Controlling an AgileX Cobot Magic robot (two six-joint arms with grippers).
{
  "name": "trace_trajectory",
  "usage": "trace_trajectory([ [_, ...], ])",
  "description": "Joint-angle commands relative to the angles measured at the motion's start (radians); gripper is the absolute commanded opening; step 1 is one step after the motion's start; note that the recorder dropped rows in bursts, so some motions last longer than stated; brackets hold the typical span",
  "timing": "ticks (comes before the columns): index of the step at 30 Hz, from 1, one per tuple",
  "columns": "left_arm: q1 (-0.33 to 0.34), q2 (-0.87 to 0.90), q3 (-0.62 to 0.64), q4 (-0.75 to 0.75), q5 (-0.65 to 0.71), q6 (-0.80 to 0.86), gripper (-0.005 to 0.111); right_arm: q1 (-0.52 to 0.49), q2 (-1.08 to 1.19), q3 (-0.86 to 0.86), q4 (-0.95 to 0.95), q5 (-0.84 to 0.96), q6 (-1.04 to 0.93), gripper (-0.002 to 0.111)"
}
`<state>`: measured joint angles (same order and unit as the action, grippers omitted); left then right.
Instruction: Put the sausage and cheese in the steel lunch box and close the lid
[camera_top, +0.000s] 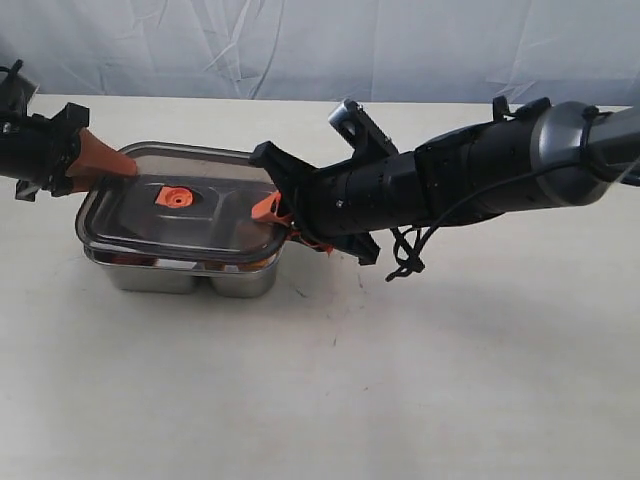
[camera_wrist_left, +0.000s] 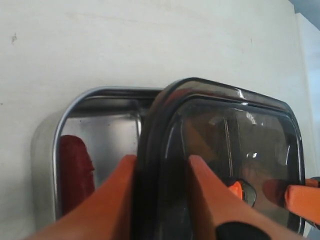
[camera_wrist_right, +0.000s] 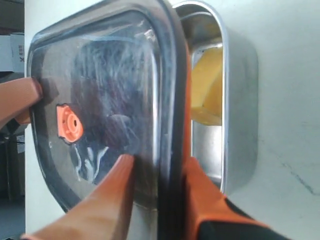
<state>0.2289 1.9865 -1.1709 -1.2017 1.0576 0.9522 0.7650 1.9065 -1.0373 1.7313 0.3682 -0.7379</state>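
The steel lunch box (camera_top: 240, 282) stands left of centre on the table. The dark translucent lid (camera_top: 210, 215) with its orange centre valve (camera_top: 175, 198) hovers just above the box, slightly offset from its rim. My left gripper (camera_top: 128, 166) is shut on the lid's left edge (camera_wrist_left: 160, 165). My right gripper (camera_top: 278, 218) is shut on the lid's right edge (camera_wrist_right: 167, 165). The red sausage (camera_wrist_left: 75, 167) lies in one compartment of the box (camera_wrist_left: 100, 92). The yellow cheese (camera_wrist_right: 207, 90) lies in the other compartment (camera_wrist_right: 235, 75).
The box rests on a pale table (camera_top: 400, 380). A loose black cable (camera_top: 408, 255) hangs under the right arm. A pale wrinkled backdrop (camera_top: 300, 45) runs behind the table.
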Motion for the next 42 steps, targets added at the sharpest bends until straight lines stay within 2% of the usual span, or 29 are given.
trace_trajectory([
  [1,-0.023,-0.007,-0.018,0.005,0.01,-0.057,0.0,0.026,0.044,0.006,-0.073,0.055,-0.043,-0.001],
  [8,-0.023,-0.005,-0.018,0.048,0.025,-0.059,0.0,0.026,0.055,0.006,-0.069,0.091,-0.043,0.0],
  [10,-0.023,-0.005,-0.018,0.048,0.023,-0.059,0.0,0.026,0.055,0.006,-0.069,0.093,-0.043,0.006],
  [15,-0.023,-0.005,-0.018,0.05,0.016,-0.061,0.0,0.026,0.055,0.006,-0.047,0.094,-0.043,0.037],
  [32,-0.017,-0.005,-0.018,0.104,-0.02,-0.107,0.0,0.003,-0.009,0.006,-0.08,0.082,-0.043,0.038],
  [35,-0.008,-0.005,-0.018,0.104,-0.02,-0.107,0.0,0.003,-0.03,0.006,-0.117,0.046,-0.04,0.038],
  [39,-0.001,-0.005,-0.018,0.111,-0.011,-0.107,0.0,0.003,-0.027,0.006,-0.272,0.037,0.101,0.038],
  [42,-0.001,-0.005,-0.018,0.127,-0.012,-0.107,0.0,0.003,-0.027,0.004,-0.31,0.035,0.107,0.038],
])
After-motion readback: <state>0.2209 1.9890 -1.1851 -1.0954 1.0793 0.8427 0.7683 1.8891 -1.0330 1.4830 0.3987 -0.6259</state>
